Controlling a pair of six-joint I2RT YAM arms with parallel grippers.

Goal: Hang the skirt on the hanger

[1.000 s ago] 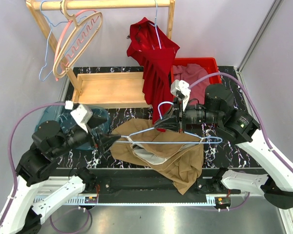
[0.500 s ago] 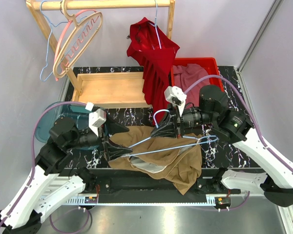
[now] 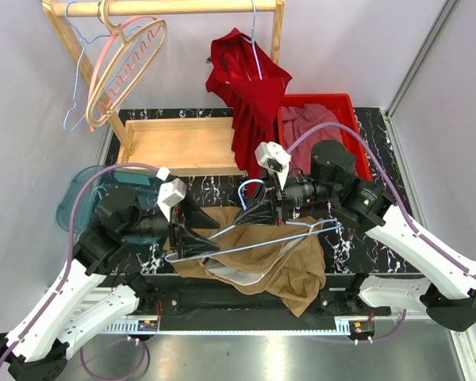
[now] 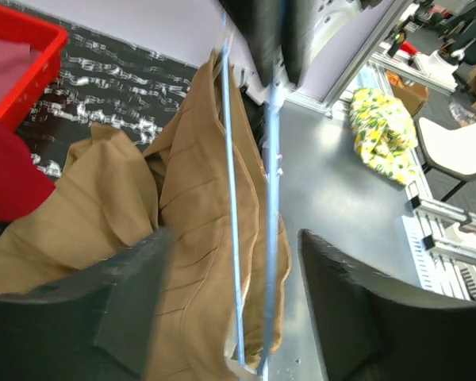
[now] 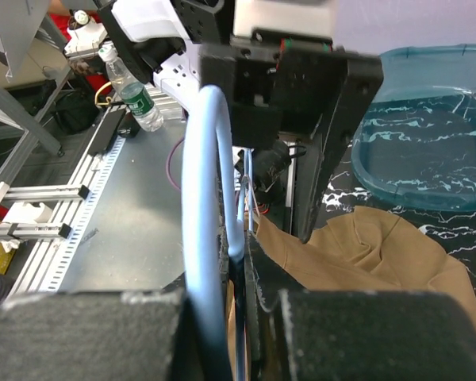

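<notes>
Teal tub (image 3: 73, 205) sits far left of the skirt (image 3: 293, 266), not involved. Left gripper (image 3: 202, 234) is over the skirt's left edge. Its jaws stand apart, straddling the left end of the blue wire hanger (image 4: 271, 198). In the left wrist view both wires run down the gap and no contact with either finger shows, so it holds nothing. Likely reason: it is lined up to pinch that end and steady the frame.

The hanger lies tilted across the top of the skirt, left tip low, right end higher. The tan skirt hangs from the hanger by its loops, one fold spilling over the near edge. No wire passes through the waistband as far as can be seen, but the skirt is already on the hanger by its loops.

Right gripper (image 3: 252, 216) is above the skirt's far edge, clamped narrow on the hanger's neck, the hook curling up in front of its fingers. Probable reason: gripping at the neck holds the frame up and sets its angle.

Red crate (image 3: 351, 105) is beyond the skirt to the right, pink cloth inside.
</notes>
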